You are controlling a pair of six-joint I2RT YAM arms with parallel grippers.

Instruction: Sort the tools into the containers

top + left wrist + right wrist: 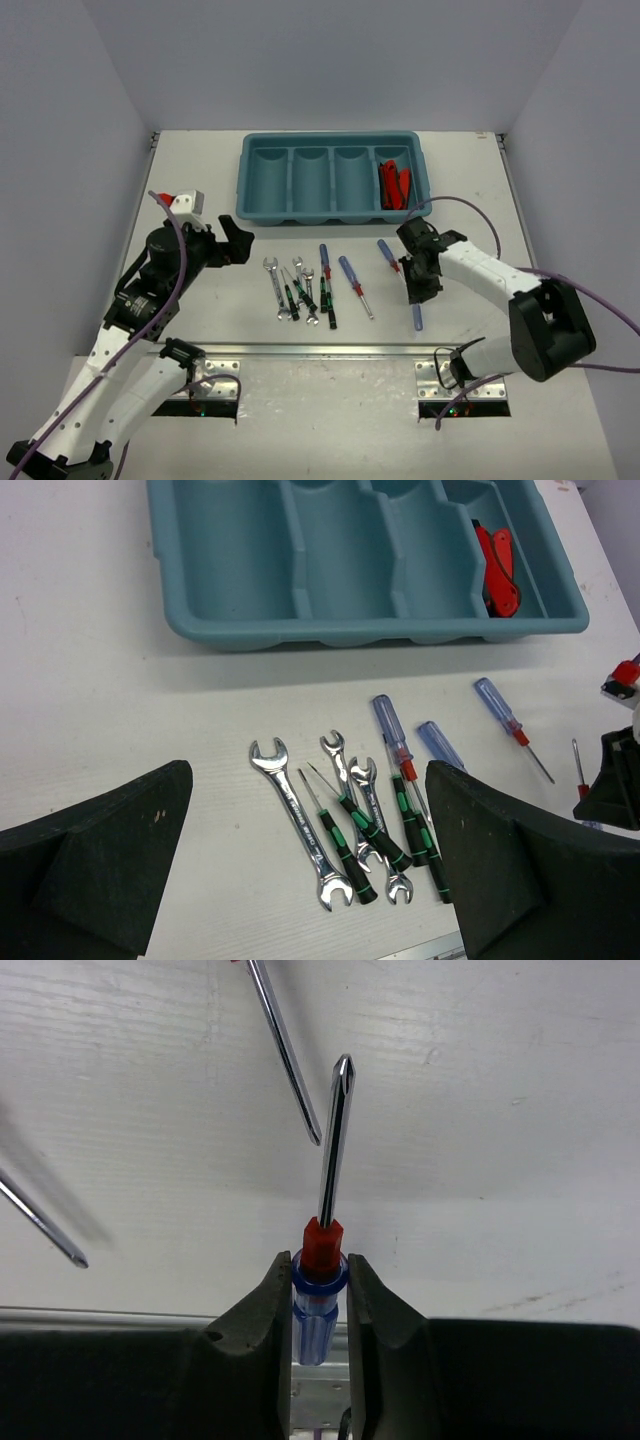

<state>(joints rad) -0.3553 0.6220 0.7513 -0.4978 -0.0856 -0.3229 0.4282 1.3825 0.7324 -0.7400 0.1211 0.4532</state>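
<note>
The blue-handled screwdriver (322,1245) is sitting in your right pincer (320,1285). The two black fingers (255,1335) are pressing together on the clear blue plastic handle, just behind the red collar, with only the width of the handle between them. The thin chrome shaft is pointing straight out from the pincer, over the white table (500,1080), which is showing a faint grain. I am not able to tell whether the tool is lying on the surface or is lifted a little.

In the view from above, the handle end is sticking out of the pincer toward the near edge of the table. Three more blue screwdrivers (345,268) are lying to the left of it, apart from each other. Further left, the silver wrenches (300,825) and the green-black drivers (345,845) are lying close together, some of them touching.

Your left pincer (243,240) is hanging left of this group, with its fingers spread wide and holding nothing. The teal tray (330,216) is standing at the far side. It is smooth plastic with four long compartments, and the red-and-black utility knives (395,185) are lying in the rightmost one.
</note>
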